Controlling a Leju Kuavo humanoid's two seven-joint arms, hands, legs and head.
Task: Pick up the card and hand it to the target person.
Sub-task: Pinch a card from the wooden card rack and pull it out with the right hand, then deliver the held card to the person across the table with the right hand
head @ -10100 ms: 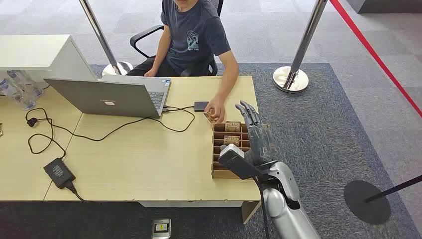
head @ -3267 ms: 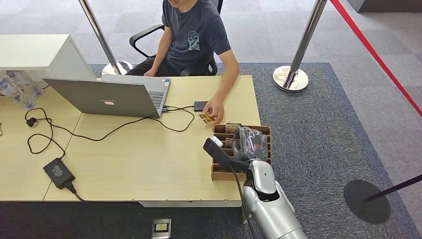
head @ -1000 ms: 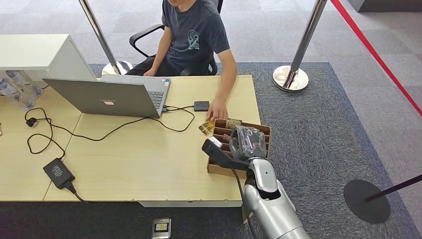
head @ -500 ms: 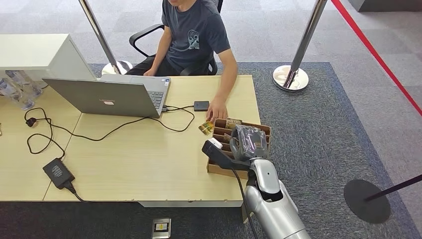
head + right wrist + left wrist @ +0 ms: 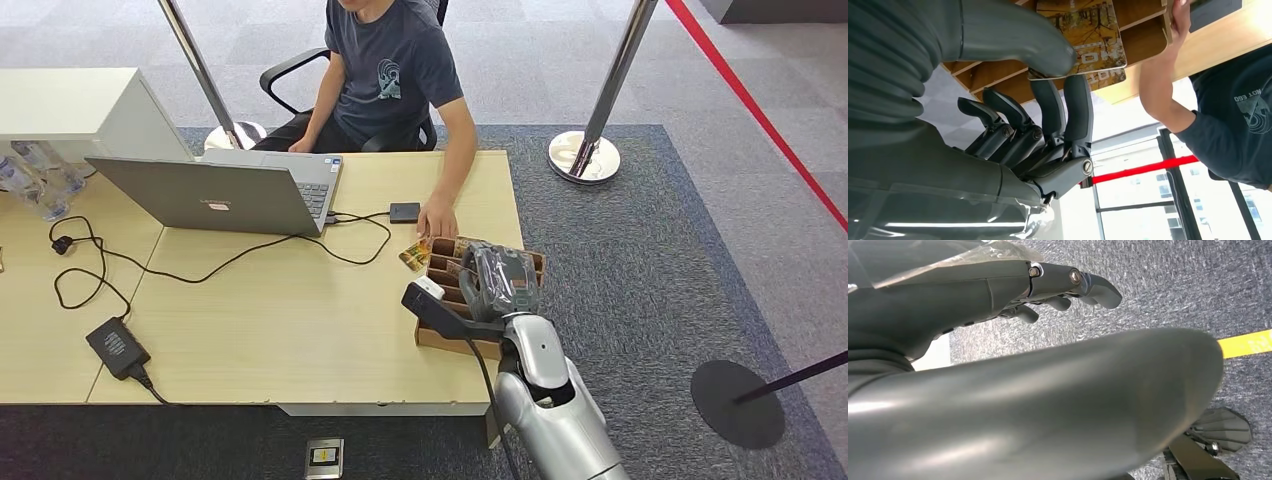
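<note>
My right hand [image 5: 497,280] is curled over the brown cardboard card box [image 5: 445,336] at the desk's right end. Up close, the right hand [image 5: 1048,100] pinches a card [image 5: 1083,27] printed with autumn trees between its thumb and fingers [image 5: 1075,107], just above the box's slots [image 5: 1143,22]. Another card [image 5: 1108,77] lies behind it. The seated person's hand [image 5: 437,217] rests on the desk at the box's far corner, beside a loose card [image 5: 415,256]. My left hand [image 5: 1058,287] hangs over the carpet with nothing in it.
An open laptop [image 5: 215,195], its cables [image 5: 230,262], a power brick [image 5: 118,348] and a small black device [image 5: 404,212] lie on the wooden desk [image 5: 300,330]. Chrome stanchions [image 5: 590,150] stand behind the desk. A person in a dark shirt [image 5: 390,70] sits opposite.
Ten seconds ago my right hand was flat and open over the box; it has since curled down onto a card. In the last second it lifted slightly toward the person.
</note>
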